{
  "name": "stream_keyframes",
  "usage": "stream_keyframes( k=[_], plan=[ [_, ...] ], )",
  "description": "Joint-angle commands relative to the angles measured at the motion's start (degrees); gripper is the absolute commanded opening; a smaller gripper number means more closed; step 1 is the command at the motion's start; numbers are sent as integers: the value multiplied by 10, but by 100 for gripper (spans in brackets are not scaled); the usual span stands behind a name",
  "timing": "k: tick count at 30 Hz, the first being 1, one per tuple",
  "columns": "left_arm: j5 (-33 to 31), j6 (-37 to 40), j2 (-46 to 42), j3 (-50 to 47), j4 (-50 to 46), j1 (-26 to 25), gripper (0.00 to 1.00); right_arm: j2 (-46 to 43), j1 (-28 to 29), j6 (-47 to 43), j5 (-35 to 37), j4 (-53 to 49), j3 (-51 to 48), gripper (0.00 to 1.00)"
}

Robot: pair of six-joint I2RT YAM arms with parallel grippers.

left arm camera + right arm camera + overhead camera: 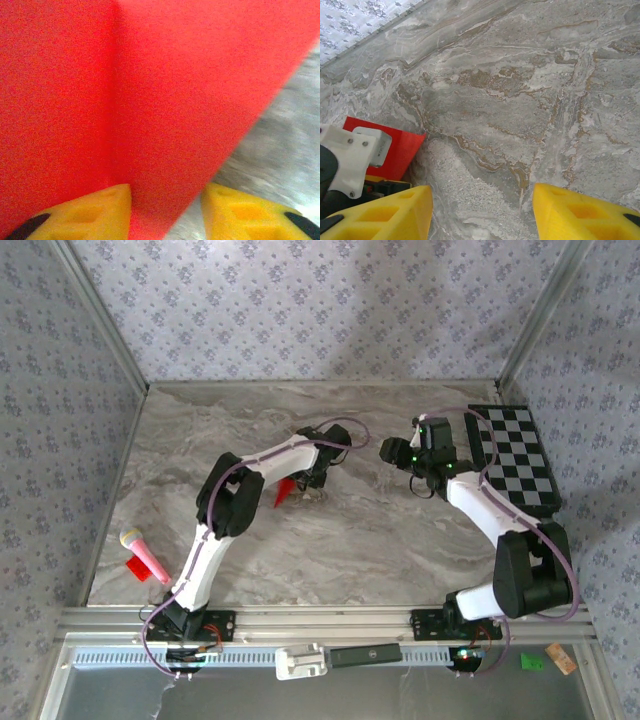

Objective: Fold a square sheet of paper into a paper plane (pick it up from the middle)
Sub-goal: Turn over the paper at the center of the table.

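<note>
The marble counter (400,550) is carrying most of the items. The black-and-white chequered board (515,460) is lying flat along the counter's right edge, beside the right arm.

The square sheet of paper (165,90), now a creased red shape, is sitting near the counter's centre at the tip of the left arm. In the left wrist view one straight fold is running down it.

The left gripper (166,200) is keeping its yellow fingers (85,215) released. The paper is lying between them, close to one finger, with bare counter showing before the other.

The right gripper (482,200) is hovering just right of centre. Its fingers (580,210) are spread, with bare marble between them.

A pink microphone (145,555) is lying near the left edge, and a small red scrap (136,567) is lying just beside it.
</note>
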Motion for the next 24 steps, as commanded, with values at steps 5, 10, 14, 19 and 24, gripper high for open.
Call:
stream_keyframes(
  k=[5, 10, 14, 19, 24],
  plan=[
    [220, -50, -69, -23, 61, -7, 57, 3, -13, 21, -17, 15, -11, 56],
    [336, -110, -97, -48, 93, -8, 60, 2, -22, 31, -45, 12, -12, 57],
    [384, -163, -131, -72, 136, -9, 63, 5, -21, 26, -61, 2, 1, 59],
    [397, -195, -160, -98, 167, -3, 65, 15, -14, 19, -69, -8, 11, 60],
    [417, -191, -182, -122, 172, 16, 65, 30, 2, 19, -70, -15, 15, 60]
  ],
)
